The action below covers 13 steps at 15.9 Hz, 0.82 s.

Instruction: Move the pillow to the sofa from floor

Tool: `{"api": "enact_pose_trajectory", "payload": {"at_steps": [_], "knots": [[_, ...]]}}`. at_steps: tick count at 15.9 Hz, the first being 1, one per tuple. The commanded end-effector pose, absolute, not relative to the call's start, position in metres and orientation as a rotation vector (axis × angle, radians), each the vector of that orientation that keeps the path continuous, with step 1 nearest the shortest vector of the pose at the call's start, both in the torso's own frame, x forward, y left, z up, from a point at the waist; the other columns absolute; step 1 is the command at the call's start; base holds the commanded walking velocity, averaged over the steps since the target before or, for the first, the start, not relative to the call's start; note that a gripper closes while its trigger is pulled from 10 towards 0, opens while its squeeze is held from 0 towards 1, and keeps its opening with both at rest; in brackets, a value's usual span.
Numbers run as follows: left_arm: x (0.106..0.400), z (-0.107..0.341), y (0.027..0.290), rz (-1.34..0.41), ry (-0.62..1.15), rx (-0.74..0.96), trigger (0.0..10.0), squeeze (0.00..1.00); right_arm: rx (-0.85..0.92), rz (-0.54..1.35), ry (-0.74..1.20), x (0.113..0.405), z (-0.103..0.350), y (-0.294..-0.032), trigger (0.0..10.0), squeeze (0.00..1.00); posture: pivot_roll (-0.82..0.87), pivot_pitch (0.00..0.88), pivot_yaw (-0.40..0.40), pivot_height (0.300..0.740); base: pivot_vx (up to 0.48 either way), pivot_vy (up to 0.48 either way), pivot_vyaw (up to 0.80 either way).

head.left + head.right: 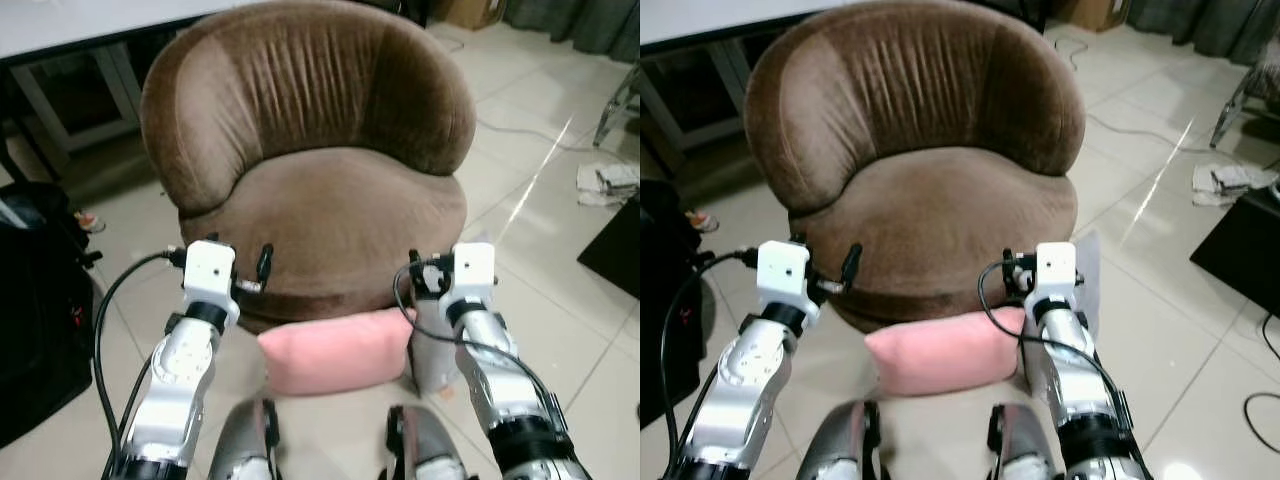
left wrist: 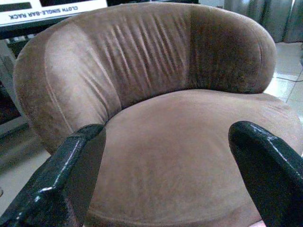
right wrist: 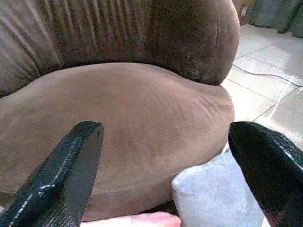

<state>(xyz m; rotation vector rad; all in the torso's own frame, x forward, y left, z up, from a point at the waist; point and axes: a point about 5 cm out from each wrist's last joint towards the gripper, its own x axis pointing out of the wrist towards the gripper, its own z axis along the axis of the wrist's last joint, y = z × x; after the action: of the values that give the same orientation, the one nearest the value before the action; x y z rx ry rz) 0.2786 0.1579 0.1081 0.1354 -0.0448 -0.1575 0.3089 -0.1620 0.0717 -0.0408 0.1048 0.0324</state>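
Observation:
A pink pillow (image 1: 335, 350) lies on the tiled floor against the front base of the round brown sofa chair (image 1: 330, 200). A pale grey pillow (image 3: 218, 194) stands just right of it, beside my right arm. Both arms are raised over the pillows, pointing at the sofa seat. My left gripper (image 1: 240, 258) hovers by the seat's front left edge, open and holding nothing. My right gripper (image 1: 428, 266) is at the seat's front right edge, open too. In the wrist views the black fingers (image 2: 61, 184) (image 3: 66, 179) stand wide apart with the brown seat (image 2: 189, 142) between them.
A black bag (image 1: 40, 310) sits on the floor at the left. A white table (image 1: 80, 25) stands behind the sofa. At the right lie a black object (image 1: 615, 250), a crumpled cloth (image 1: 605, 180) and a cable (image 1: 520, 135) on the tiles.

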Motion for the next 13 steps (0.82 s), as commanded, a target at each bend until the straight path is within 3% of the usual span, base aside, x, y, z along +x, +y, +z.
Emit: {"api": "enact_pose_trajectory", "payload": {"at_steps": [1,13], "knots": [[0.2779,0.1066,0.1593,-0.150,-0.039,0.143,10.0,0.00,-0.039,0.029,0.119,0.3085,0.0705,-0.1641,10.0,0.00,0.01,0.083,0.012,0.572,0.000,0.000,0.00],[0.2796,0.1033,0.1624,-0.129,-0.013,0.153,10.0,0.00,-0.048,0.035,0.127,0.3105,0.0711,-0.1660,10.0,0.00,0.01,0.085,0.007,0.552,0.000,0.000,0.00]]}}
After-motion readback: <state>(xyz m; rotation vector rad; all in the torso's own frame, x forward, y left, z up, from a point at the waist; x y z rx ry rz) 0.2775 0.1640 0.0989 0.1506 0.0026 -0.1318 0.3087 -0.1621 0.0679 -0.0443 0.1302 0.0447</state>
